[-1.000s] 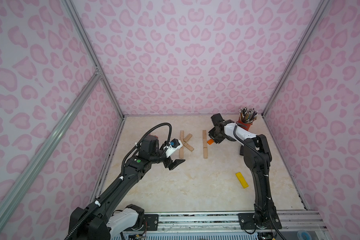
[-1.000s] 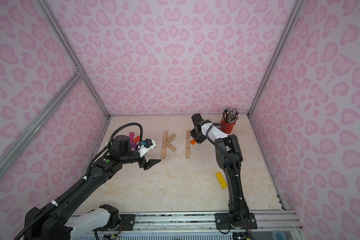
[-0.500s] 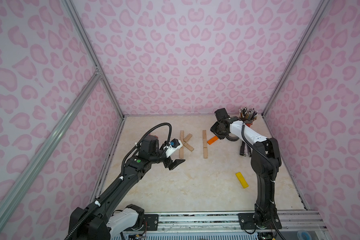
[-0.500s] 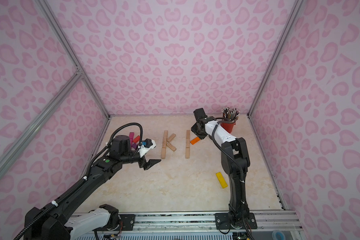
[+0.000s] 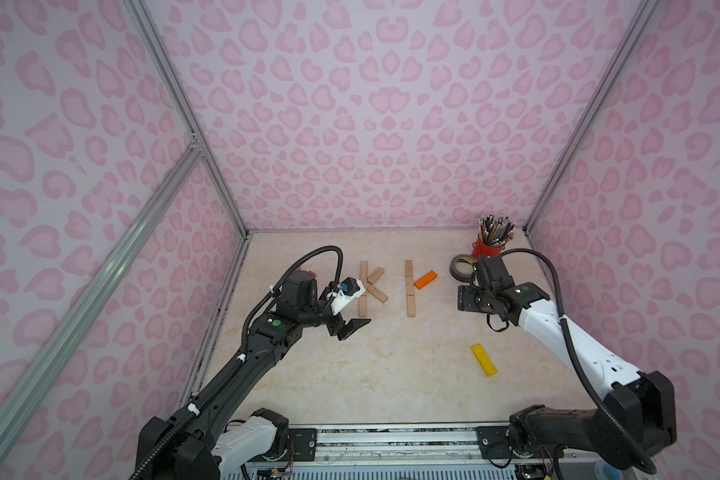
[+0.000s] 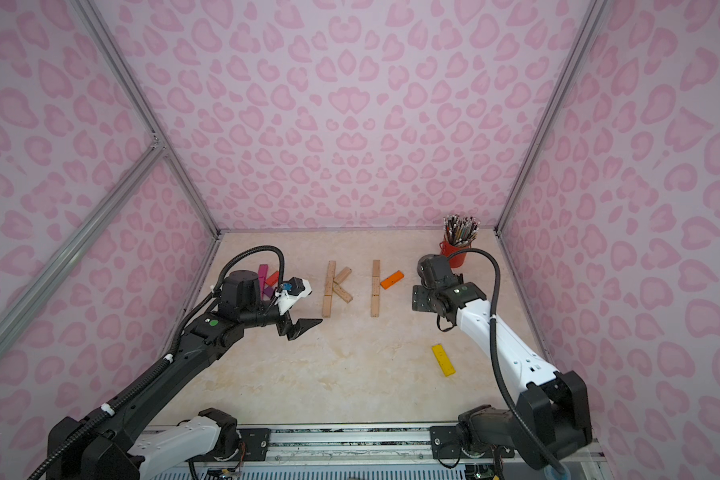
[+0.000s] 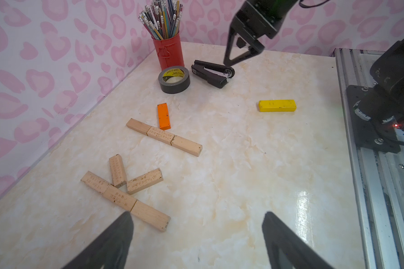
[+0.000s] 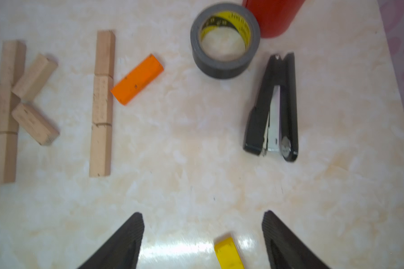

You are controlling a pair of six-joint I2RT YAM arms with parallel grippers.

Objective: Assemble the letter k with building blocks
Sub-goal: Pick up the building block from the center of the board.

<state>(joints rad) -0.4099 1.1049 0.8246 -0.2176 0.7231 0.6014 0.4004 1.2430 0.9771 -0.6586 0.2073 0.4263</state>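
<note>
**A:** Where do the building blocks lie?

**B:** On the worktop [image 5: 391, 374]. Three light wood blocks end to end make the first stem [image 5: 363, 289]. An upper slanted block [image 5: 376, 275] and a lower slanted block [image 5: 377, 293] meet at its middle, so a wooden K is laid out. Toward the right arm's side is a second stem [image 5: 410, 288] of three wood blocks. An orange block [image 5: 425, 279] slants away from its middle block, touching or just beside it.

**A:** Any strays?

**B:** A yellow block [image 5: 484, 360] lies alone nearer the robot's base, well apart. In a top view, a magenta block [image 6: 262, 274] and a red block [image 6: 272, 277] show behind the left arm.

**A:** And the end effectors?

**B:** The left end effector [image 7: 197, 216] hovers near the foot of the first stem, jaws wide apart. The right end effector [image 8: 203, 214] is spread too, above the worktop near the black stapler [image 8: 272, 109], the grey tape roll [image 8: 224, 39] and the red pencil cup [image 7: 168, 52].
</note>
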